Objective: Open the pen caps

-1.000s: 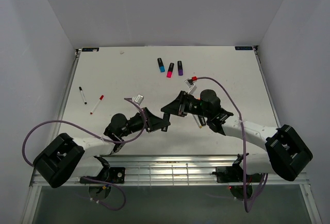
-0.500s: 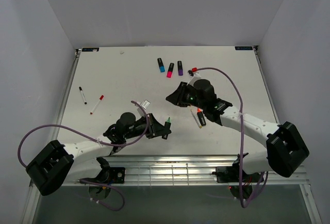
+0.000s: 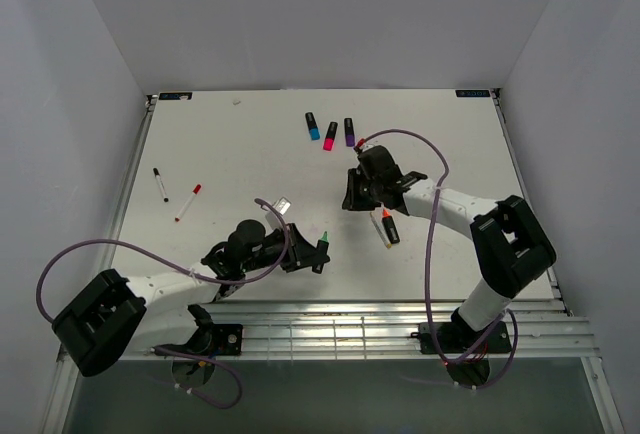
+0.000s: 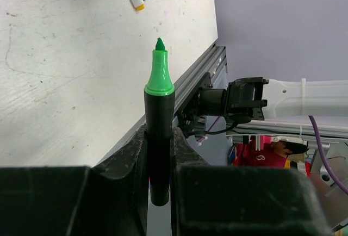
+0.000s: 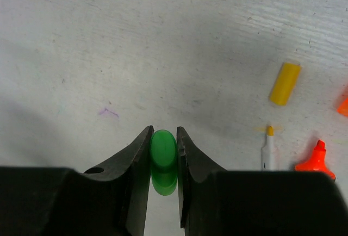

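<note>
Uncapping green marker: judged done. Left gripper [image 4: 159, 138] jaws clamp green marker [image 4: 159, 92], tip bare. Right gripper [image 5: 163, 138] jaws pinch green cap [image 5: 163, 154] over desk [image 5: 81, 40].
Next: drop cap, park marker, fetch a capped one.
Still capped, five:
- blue cap [image 3: 314, 134]
- pink cap [image 3: 328, 143]
- purple cap [image 3: 350, 139]
- red cap [image 3: 197, 188]
- black cap [image 3: 156, 171]

Loose on desk: one yellow cap [image 5: 285, 84], one bare orange marker [image 3: 386, 227].
</note>
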Robot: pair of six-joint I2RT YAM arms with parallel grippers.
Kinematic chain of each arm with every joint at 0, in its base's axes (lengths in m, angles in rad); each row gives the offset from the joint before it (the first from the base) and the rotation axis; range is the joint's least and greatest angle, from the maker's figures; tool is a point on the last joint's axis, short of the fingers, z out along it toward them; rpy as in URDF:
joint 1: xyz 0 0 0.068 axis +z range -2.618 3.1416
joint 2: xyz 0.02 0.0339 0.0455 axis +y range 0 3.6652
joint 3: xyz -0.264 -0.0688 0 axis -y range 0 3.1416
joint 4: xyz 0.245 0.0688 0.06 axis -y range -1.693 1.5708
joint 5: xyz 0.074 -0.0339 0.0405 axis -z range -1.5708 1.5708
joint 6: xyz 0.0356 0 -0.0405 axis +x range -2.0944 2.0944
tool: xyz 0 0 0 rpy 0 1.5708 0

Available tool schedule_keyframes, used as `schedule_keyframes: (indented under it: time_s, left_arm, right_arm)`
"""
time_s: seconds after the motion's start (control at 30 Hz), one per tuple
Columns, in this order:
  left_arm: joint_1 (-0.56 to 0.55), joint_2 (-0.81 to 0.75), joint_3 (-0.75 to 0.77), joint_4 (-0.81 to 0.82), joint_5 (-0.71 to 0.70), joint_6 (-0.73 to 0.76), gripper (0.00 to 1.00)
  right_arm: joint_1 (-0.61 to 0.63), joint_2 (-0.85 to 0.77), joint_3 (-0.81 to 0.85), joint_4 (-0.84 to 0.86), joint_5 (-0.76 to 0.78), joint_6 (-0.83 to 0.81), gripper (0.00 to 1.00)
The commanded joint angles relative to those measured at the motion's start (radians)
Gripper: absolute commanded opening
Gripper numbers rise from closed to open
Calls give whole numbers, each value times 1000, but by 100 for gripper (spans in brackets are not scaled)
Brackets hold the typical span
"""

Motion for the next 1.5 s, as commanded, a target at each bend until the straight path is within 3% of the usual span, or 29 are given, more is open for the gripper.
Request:
schedule_keyframes:
  time_s: [0.0,0.3,0.53,0.77,1.03,1.23,1.47]
  left_arm:
    - [-7,19,16,33,-6,7,0]
    - [-10,103,20,88,5,-4,0]
    - [-15,194,53,134,8,-10,0]
    - [-23,256,76,177,14,-22,0]
    - [-41,289,76,207,13,-32,0]
    - [-47,296,71,216,11,-36,0]
    - [-50,295,59,231,10,-38,0]
  right_arm:
    - [-39,31,24,27,-57,-89,8]
    - [-112,146,45,74,-179,-139,9]
    - [-131,179,36,88,-179,-169,23]
    - [-165,183,34,88,-180,-194,44]
    - [-191,206,59,84,-185,-220,49]
    - [-192,128,102,67,-188,-248,52]
    - [-191,-94,79,-17,-198,-251,55]
